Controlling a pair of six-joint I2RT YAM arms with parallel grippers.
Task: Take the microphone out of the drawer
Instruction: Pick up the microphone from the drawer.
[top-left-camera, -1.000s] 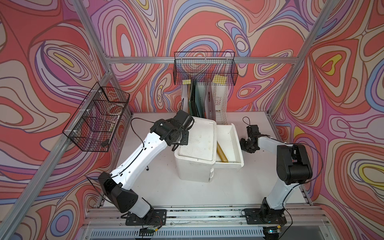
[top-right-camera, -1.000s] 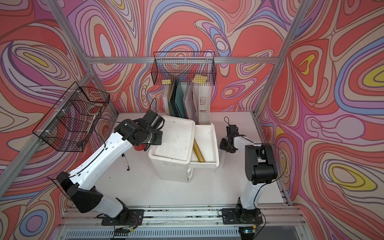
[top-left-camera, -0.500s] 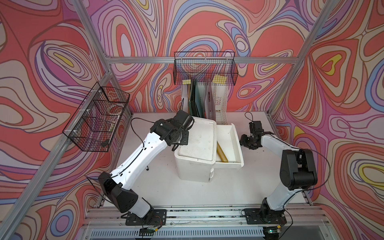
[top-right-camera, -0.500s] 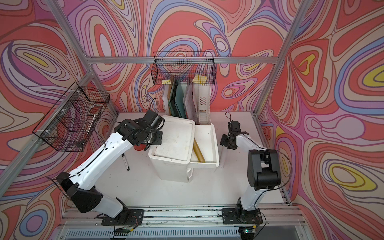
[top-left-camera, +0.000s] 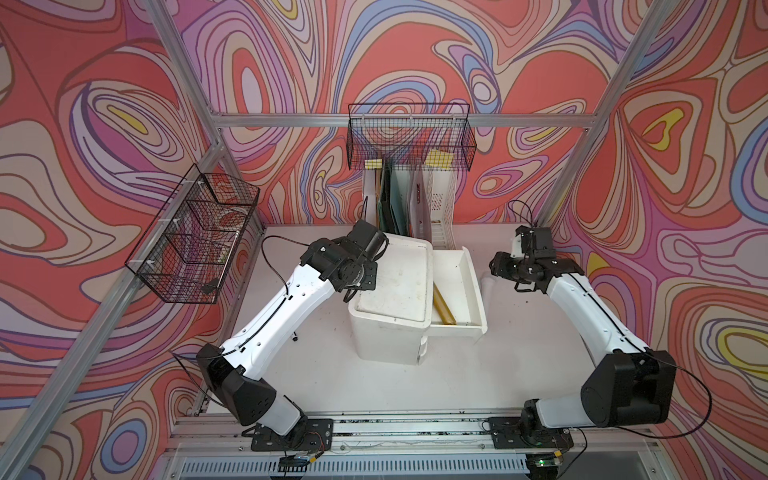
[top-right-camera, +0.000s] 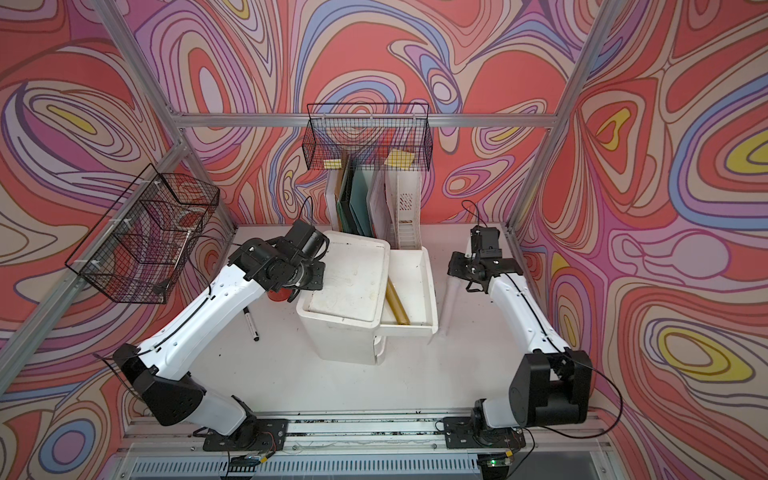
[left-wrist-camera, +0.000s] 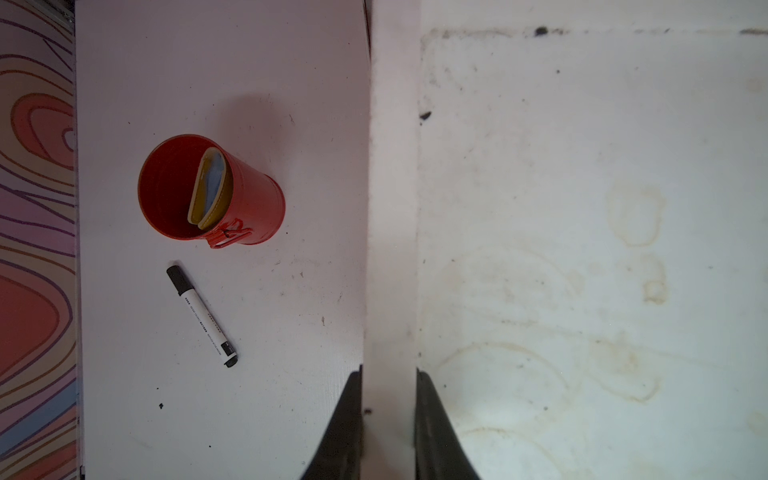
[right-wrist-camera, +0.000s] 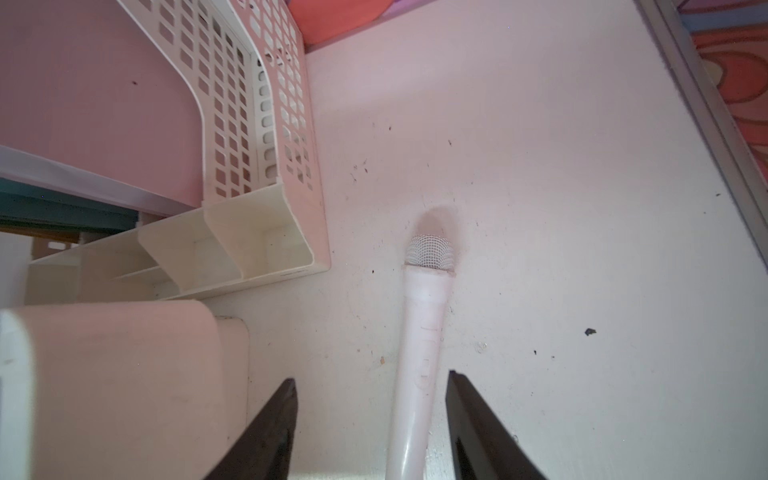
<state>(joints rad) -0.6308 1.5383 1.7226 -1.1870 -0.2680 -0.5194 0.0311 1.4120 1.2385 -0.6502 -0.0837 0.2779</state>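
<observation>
Right wrist view: locate the microphone (right-wrist-camera: 422, 332). It lies flat on the table (right-wrist-camera: 561, 187), outside the drawer, with its mesh head pointing away from the gripper. The right gripper (right-wrist-camera: 372, 378) has its fingers spread to either side of the white handle. You can see bare table between each finger and the handle, so nothing is gripped.

Left wrist view: check the left gripper (left-wrist-camera: 388, 370). Its fingers are closed onto the raised rim of the drawer unit (left-wrist-camera: 582, 208), one on each side of that rim.

Writing: the only print you can find is a line along the white barrel of the marker (left-wrist-camera: 201, 316), and it is too small to read. The marker lies on the table near the red cup (left-wrist-camera: 253, 199). The cup stands upright and holds a folded yellow item.

Both top views: the top drawer (top-left-camera: 455, 331) is pulled out toward the right arm's side. A gold tube (top-left-camera: 441, 305) lies inside it, against the side nearest the unit.

Changes over the last second:
- The right arm's elbow has swung down and outward toward the front rail, so the forearm is now stretched out.
- The right gripper has drawn slightly away from the drawer, toward the back wall.
- The left arm, drawer and gold tube are where they were.
</observation>
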